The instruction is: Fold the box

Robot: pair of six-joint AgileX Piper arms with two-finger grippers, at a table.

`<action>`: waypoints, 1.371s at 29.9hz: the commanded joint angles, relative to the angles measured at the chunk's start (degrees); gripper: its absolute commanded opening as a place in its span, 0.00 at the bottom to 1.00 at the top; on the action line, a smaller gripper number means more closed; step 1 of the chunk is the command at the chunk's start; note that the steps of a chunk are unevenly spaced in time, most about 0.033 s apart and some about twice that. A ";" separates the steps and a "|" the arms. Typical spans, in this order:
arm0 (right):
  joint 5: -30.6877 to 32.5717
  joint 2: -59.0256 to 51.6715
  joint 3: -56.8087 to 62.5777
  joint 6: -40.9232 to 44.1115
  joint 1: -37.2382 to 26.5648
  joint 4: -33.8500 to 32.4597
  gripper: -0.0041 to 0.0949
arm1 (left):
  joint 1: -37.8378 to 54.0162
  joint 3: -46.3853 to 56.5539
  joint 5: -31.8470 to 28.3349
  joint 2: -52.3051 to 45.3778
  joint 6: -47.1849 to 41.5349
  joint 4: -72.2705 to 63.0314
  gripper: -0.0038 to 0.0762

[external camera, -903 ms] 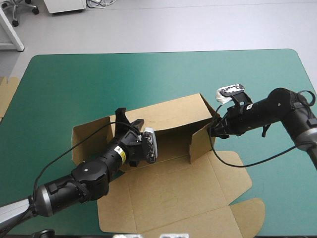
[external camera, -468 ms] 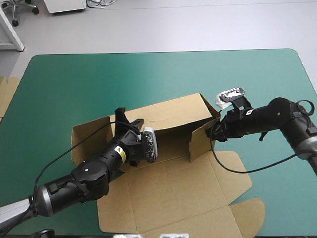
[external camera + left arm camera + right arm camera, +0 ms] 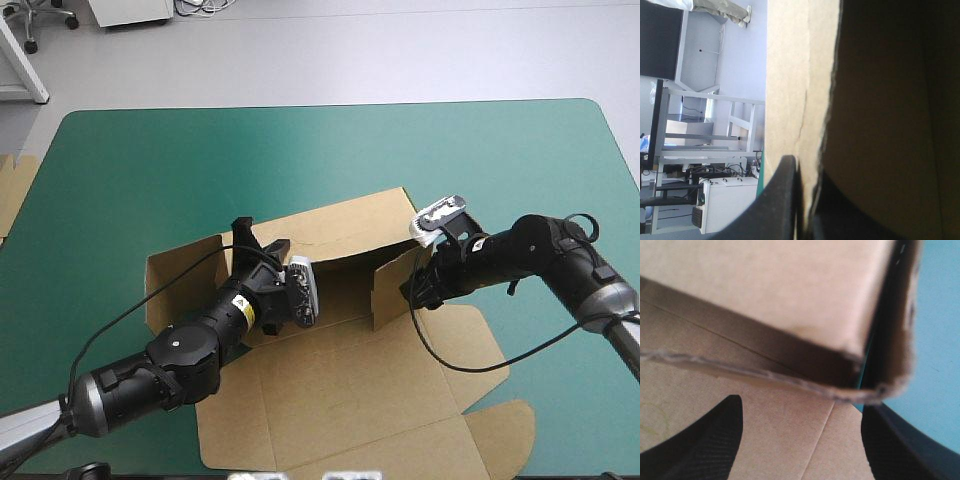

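The brown box (image 3: 340,385) lies mid-table with its long back wall (image 3: 345,228) raised and its lid flat toward the front edge. My left gripper (image 3: 254,246) is at the back wall's left end. In the left wrist view its black fingers (image 3: 785,195) are all but shut with the wall's edge (image 3: 790,100) between them. My right gripper (image 3: 413,290) is against the upright right side flap (image 3: 388,290). In the right wrist view that gripper (image 3: 802,407) is open, both its fingers (image 3: 705,440) on the same side of the flap's edge (image 3: 790,377).
More brown board (image 3: 14,190) shows at the table's left edge. The flat lid and its rounded tabs (image 3: 500,440) reach the front right. Bare teal-green cover (image 3: 300,150) runs along the far side and to the right of the box.
My right gripper has moved left, swinging the right side flap inward toward the box's middle. The left arm and the back wall have stayed put.
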 commanded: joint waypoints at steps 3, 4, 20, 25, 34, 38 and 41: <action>-3.98 -1.85 -1.06 1.74 2.16 -2.29 0.69 | -0.62 -0.34 -2.43 0.16 -2.68 -3.32 0.03; -4.28 -1.85 -1.06 2.03 2.16 -2.29 0.69 | -0.62 -0.34 -2.43 0.16 -2.68 -3.32 0.03; -7.22 -1.85 -1.06 2.64 2.16 -2.32 0.77 | -0.62 -0.34 -2.18 0.16 -3.38 -3.32 0.03; -9.10 -1.85 -1.06 3.29 2.16 -1.94 0.77 | -0.62 -0.34 -1.79 0.16 -3.38 -3.32 0.04; -12.33 -0.08 -0.16 3.03 2.16 0.18 0.76 | -0.62 -0.34 -1.79 0.16 -3.38 -3.26 0.04; -12.34 1.62 -0.05 1.96 2.16 1.11 0.76 | -0.62 -0.34 -1.57 0.16 -3.38 -3.12 0.03; -13.39 2.27 -0.05 1.18 2.16 1.47 0.76 | -0.62 -0.34 -1.57 0.16 -3.38 -3.04 0.03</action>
